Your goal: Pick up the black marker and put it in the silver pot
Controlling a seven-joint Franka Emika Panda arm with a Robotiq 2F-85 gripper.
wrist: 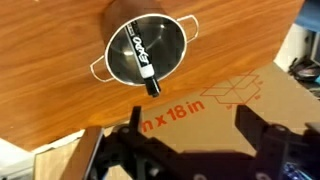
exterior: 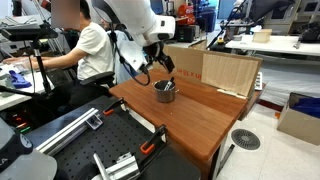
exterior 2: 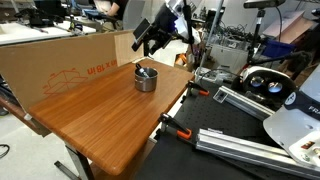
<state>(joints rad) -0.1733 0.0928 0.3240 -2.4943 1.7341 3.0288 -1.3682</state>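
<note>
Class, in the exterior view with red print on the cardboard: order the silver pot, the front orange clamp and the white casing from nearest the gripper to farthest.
From the gripper:
1. silver pot, just below it on the table.
2. orange clamp, at the table's side edge.
3. white casing, bottom corner, off the table.

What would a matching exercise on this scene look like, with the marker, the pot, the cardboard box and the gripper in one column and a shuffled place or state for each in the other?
Things:
1. black marker
2. silver pot
3. cardboard box
4. gripper

Places or states:
A. open, holding nothing
B. printed with orange lettering
C. standing on the wooden table
D. lying in the pot, one end past the rim

Pairs: 1-D, 2-C, 3-B, 4-A.
</note>
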